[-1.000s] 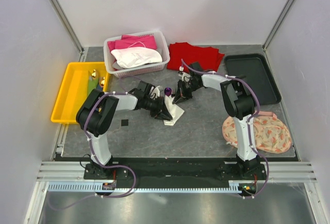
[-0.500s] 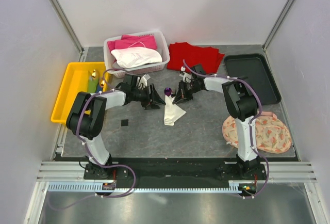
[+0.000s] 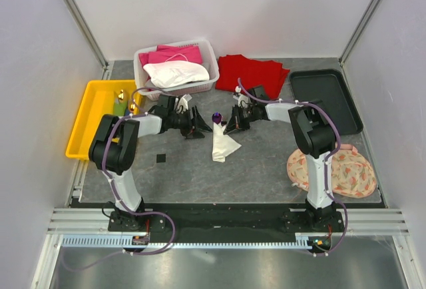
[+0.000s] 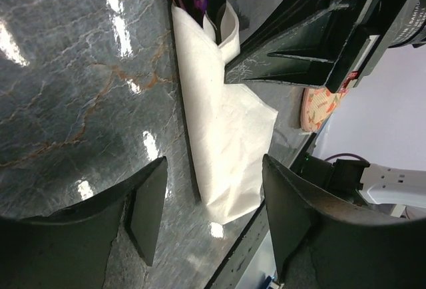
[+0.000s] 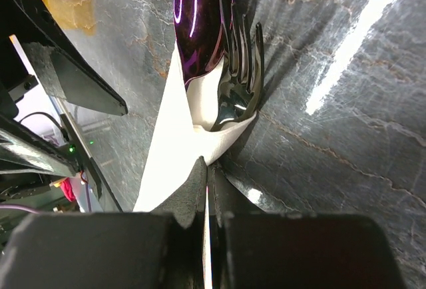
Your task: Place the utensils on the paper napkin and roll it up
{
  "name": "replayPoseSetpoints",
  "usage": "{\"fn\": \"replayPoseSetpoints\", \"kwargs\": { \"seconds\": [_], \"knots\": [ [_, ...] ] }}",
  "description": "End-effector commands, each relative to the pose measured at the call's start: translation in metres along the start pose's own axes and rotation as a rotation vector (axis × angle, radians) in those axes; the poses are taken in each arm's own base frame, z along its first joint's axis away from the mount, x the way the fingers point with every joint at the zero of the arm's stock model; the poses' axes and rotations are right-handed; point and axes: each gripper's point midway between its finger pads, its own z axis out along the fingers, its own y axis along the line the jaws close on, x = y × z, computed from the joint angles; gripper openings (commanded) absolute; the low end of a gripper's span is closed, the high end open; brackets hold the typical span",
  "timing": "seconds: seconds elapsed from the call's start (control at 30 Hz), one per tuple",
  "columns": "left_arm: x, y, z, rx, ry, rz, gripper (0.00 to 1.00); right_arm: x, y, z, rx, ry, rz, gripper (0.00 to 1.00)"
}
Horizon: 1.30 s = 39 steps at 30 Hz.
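While the napkin [image 3: 223, 146] lies rolled, pointing at the far edge, purple spoon [image 5: 200, 22] sticks out there, right gripper [image 5: 206, 181] pinches the paper, left gripper [image 4: 213, 202] wide open, empty.

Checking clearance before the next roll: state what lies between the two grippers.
The paper napkin, partly wrapped round the utensils, whose purple ends stick out, lies between the left gripper and the right gripper, as the top external view shows.
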Motion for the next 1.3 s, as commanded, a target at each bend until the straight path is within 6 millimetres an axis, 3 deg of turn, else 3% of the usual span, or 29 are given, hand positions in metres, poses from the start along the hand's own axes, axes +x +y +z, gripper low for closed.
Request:
{"fn": "replayPoseSetpoints", "kwargs": {
  "seconds": [0.0, 0.63, 1.27],
  "knots": [
    [-0.011, -0.008, 0.004, 0.058, -0.024, 0.086, 0.67, -0.011, 0.006, -0.010, 0.001, -0.056, -0.060, 0.00],
    [-0.016, -0.007, 0.013, 0.110, -0.051, 0.087, 0.67, -0.015, 0.027, -0.023, -0.042, -0.100, -0.157, 0.00],
    [-0.007, -0.006, 0.017, 0.183, -0.055, 0.058, 0.69, -0.021, 0.052, -0.030, -0.127, -0.111, -0.149, 0.00]
  ]
}}
